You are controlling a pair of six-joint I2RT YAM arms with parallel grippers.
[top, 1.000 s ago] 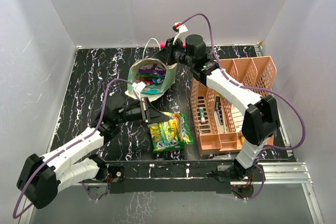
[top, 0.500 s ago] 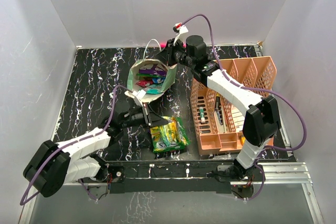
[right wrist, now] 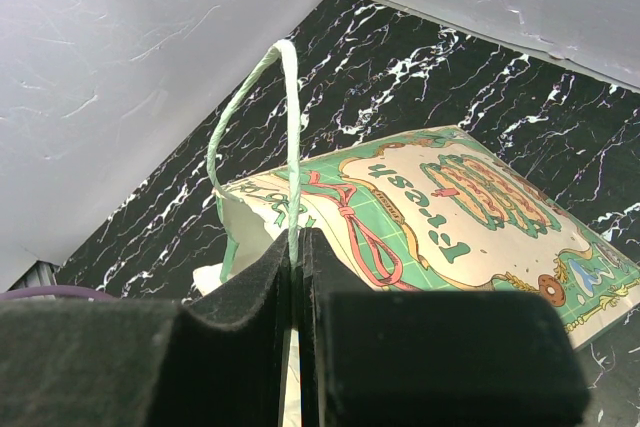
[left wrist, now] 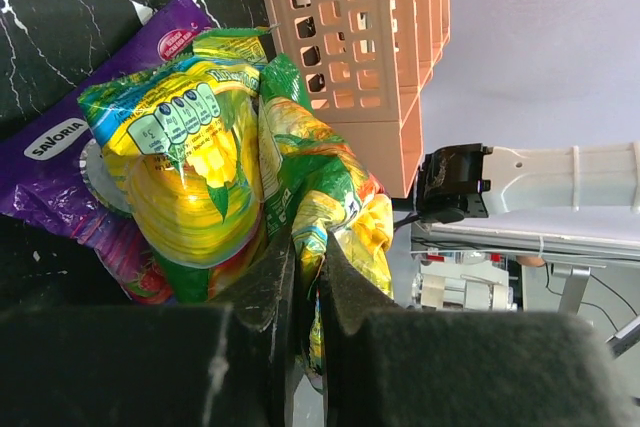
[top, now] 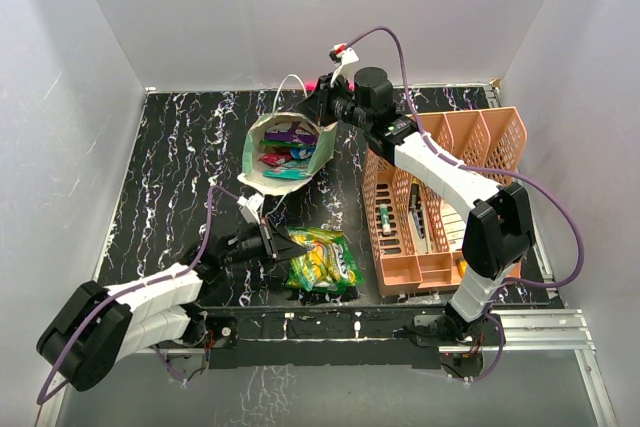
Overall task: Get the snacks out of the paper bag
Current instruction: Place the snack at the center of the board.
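- Black marbled tabletop (top: 170,157), white walls round it.
- Paper bag (top: 262,182) stands open; R gripper (right wrist: 297,272) clamped on its cord handle (right wrist: 290,117).
- L gripper (left wrist: 305,277) pinches yellow-green packet (left wrist: 190,147) by 1 edge, on the arm-base side of the bag; purple packet (left wrist: 50,177) under it.
- More snacks (top: 283,147) inside the bag: prob. light, glossy, slippery film, so grab a crimped seam.

Lab booth, white walls (top: 100,27), marbled table (top: 170,147)

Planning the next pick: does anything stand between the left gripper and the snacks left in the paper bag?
Only the bag's front cord handle hangs between, and the paper bag is open. But the left gripper is shut on a yellow-green packet.
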